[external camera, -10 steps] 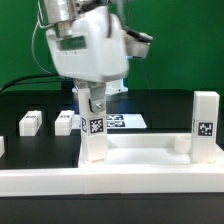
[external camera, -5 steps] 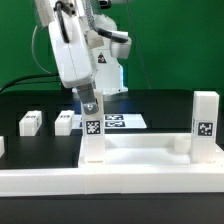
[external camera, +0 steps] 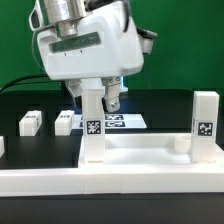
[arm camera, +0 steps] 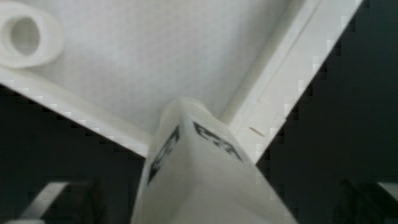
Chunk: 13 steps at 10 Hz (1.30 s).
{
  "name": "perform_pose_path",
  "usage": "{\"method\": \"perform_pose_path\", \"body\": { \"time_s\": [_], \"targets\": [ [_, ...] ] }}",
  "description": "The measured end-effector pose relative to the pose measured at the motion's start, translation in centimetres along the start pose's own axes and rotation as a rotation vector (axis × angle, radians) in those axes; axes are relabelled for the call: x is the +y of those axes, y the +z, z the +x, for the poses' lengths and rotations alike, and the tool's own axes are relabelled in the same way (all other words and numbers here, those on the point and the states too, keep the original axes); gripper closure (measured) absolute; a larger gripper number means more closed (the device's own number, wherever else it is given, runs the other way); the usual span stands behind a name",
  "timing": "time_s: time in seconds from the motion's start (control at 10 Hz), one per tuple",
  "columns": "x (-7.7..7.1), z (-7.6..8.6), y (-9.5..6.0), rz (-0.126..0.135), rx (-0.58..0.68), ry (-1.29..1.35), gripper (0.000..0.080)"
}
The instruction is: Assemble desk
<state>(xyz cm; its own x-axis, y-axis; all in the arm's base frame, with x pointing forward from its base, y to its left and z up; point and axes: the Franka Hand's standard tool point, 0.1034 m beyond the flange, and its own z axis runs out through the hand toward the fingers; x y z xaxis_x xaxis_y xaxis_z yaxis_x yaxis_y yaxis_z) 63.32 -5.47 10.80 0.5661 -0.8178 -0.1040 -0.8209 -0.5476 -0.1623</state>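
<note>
Desk panel (external camera: 145, 157) with upright corner leg (external camera: 93, 140), its top between spread jaws.

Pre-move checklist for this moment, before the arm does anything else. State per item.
1. Leg under the gripper stands upright at a panel corner: ok.
2. Jaws apart, with a gap showing beside the leg top, so no clamp: ok.
3. Leg seated fully in its socket: cannot tell, neither view shows the joint.
4. Second leg upright at the exterior view's right corner: ok.
5. Two loose legs lying on the table at the exterior view's left, apart from each other: ok.
</note>
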Motion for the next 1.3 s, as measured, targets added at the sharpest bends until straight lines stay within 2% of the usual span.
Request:
{"method": "perform_pose_path", "body": {
  "time_s": [0.3,0.4,0.5,0.7,0.8,0.9,1.0,1.1,1.3],
  "targets": [
    [0.08,0.08,0.05,-0.011,0.009,-0.240,0.0150],
    [-0.36,-0.10,0.25,-0.042,0.045,-0.507,0.0150],
    [-0.75,-0.16,0.05,-0.048,0.050,-0.633,0.0150],
    [-0.56,-0.11,0.22,-0.049,0.049,-0.626,0.0150],
    [-0.54,-0.09,0.21,-0.049,0.050,-0.626,0.0242],
    [-0.55,-0.10,0.22,-0.047,0.050,-0.605,0.0242],
    [-0.39,0.01,0.23,-0.049,0.052,-0.541,0.0444],
    [-0.07,0.25,0.23,-0.052,0.054,-0.483,0.0496],
    [0.02,0.36,0.20,-0.047,0.060,-0.268,0.0499]
  ]
}}
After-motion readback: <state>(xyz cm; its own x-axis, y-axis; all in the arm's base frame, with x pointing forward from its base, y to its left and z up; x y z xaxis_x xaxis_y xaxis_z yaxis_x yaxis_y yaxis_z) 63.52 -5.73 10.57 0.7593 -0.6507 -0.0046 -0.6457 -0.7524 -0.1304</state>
